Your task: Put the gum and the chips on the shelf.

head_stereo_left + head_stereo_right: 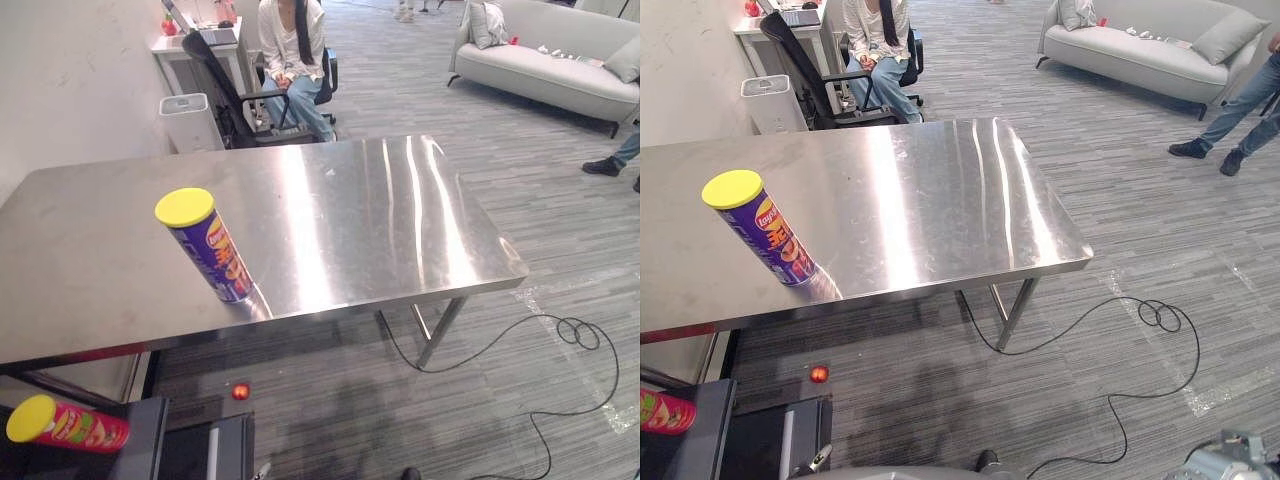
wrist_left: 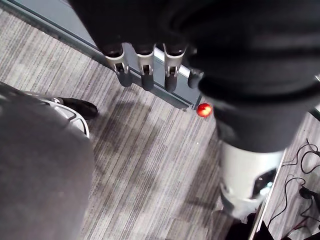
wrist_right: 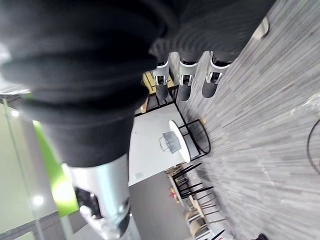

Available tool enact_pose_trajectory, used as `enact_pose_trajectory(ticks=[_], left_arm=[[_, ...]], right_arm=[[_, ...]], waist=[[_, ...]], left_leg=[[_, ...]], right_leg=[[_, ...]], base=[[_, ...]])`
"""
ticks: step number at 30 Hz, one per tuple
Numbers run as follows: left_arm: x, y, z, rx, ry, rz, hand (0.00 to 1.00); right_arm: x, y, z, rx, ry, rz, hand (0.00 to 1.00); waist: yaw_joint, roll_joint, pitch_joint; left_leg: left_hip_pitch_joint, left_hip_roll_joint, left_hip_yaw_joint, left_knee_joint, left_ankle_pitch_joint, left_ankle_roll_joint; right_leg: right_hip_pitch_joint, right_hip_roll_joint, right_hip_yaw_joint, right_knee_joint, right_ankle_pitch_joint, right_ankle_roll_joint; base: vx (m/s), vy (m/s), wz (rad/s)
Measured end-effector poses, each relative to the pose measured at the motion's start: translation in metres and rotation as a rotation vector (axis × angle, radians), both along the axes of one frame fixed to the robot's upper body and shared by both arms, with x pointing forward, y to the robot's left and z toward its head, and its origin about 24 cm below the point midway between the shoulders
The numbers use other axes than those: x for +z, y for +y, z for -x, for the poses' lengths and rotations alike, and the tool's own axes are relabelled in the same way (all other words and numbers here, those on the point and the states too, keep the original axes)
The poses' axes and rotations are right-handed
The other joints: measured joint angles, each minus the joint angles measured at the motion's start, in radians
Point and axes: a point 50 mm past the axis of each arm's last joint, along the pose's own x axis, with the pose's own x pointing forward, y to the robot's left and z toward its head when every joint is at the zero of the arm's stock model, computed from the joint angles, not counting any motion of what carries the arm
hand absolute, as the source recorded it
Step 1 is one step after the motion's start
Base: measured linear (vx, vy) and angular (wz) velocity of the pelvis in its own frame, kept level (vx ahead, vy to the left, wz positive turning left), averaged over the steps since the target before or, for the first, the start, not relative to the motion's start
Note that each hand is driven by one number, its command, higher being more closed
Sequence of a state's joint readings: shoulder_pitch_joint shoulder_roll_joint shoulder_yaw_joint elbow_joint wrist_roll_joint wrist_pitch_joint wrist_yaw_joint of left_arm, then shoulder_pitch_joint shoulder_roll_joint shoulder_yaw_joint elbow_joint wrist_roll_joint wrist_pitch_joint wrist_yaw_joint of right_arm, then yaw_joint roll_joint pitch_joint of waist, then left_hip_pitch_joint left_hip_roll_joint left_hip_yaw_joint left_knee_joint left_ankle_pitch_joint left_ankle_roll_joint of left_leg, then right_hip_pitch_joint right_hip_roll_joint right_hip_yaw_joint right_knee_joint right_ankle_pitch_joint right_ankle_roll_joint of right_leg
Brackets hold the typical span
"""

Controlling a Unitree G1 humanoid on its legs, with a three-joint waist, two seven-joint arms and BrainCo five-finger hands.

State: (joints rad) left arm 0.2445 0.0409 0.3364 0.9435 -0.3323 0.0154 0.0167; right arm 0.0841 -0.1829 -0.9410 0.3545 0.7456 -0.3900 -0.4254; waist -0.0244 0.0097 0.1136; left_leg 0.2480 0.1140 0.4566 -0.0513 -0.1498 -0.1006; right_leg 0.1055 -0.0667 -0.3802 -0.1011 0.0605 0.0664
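Standing on the counter [image 1: 400, 200], is it, the purple chips can [image 1: 212, 250]?
Yes, upright near the front edge, yellow lid on top, nothing touching it
And the red chips can [image 1: 75, 427]?
Standing upright on a dark low stand [image 1: 148, 440] below the counter, at the robot's left; a small red ball [image 1: 240, 391] sits on the floor nearby
The hands?
Left hand [image 2: 146, 75] hangs over the floor, fingers straight, holding nothing. Right hand [image 3: 184, 86] likewise straight-fingered and empty
Anyone about?
A person [image 1: 292, 50] sits on a chair beyond the counter
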Motion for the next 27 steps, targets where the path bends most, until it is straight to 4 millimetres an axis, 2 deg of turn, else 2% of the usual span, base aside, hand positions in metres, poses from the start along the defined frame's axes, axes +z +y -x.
enact_pose_trajectory(ticks=[5, 9, 13, 20, 23, 27], left_arm=[[-0.001, -0.003, 0.007, -0.02, 0.021, 0.009, 0.0], [-0.001, -0.004, 0.013, -0.021, 0.041, 0.005, 0.0], [0.0, -0.003, 0.008, -0.028, 0.027, -0.007, 0.0], [0.0, -0.005, 0.008, -0.08, 0.04, -0.017, 0.0], [0.0, -0.007, 0.007, -0.091, 0.04, -0.016, 0.0], [0.0, -0.007, 0.006, -0.099, 0.037, -0.022, 0.0]], right_arm=[[0.029, -0.005, -0.016, 0.075, -0.069, 0.138, 0.0], [0.074, 0.0, -0.038, 0.242, -0.04, 0.38, 0.0], [0.095, 0.011, -0.062, 0.44, -0.001, 0.51, 0.0], [0.107, 0.043, -0.098, 0.801, -0.012, 0.61, 0.0], [0.113, 0.063, -0.119, 1.007, 0.043, 0.679, 0.0], [0.112, 0.079, -0.134, 1.155, 0.092, 0.715, 0.0]], waist=[[-0.002, 0.002, -0.004], [-0.004, -0.001, -0.024], [-0.005, -0.003, -0.024], [-0.005, -0.005, -0.023], [-0.003, -0.005, -0.023], [0.002, -0.007, -0.023]], left_leg=[[0.0, 0.0, 0.0, 0.002, -0.001, -0.001], [-0.017, -0.001, -0.003, 0.005, -0.001, -0.001], [-0.02, -0.001, -0.01, 0.012, -0.001, -0.001], [-0.037, -0.003, -0.048, 0.018, 0.0, 0.0], [-0.05, -0.007, -0.065, 0.02, 0.002, 0.003], [-0.058, -0.013, -0.092, 0.019, 0.005, 0.008]], right_leg=[[0.0, 0.0, 0.002, 0.0, 0.0, 0.0], [-0.017, -0.001, 0.003, 0.002, 0.0, 0.0], [-0.015, -0.003, -0.001, 0.003, 0.0, 0.0], [-0.015, -0.01, -0.028, 0.003, 0.0, 0.0], [-0.015, -0.016, -0.049, 0.002, 0.0, 0.0], [-0.013, -0.023, -0.068, 0.002, 0.0, 0.0]], base=[[-0.01, -0.001, 0.0], [-0.03, -0.004, -0.01], [-0.02, -0.002, 0.02], [-0.02, 0.007, 0.12], [-0.01, 0.017, 0.18], [0.0, 0.023, 0.16]])
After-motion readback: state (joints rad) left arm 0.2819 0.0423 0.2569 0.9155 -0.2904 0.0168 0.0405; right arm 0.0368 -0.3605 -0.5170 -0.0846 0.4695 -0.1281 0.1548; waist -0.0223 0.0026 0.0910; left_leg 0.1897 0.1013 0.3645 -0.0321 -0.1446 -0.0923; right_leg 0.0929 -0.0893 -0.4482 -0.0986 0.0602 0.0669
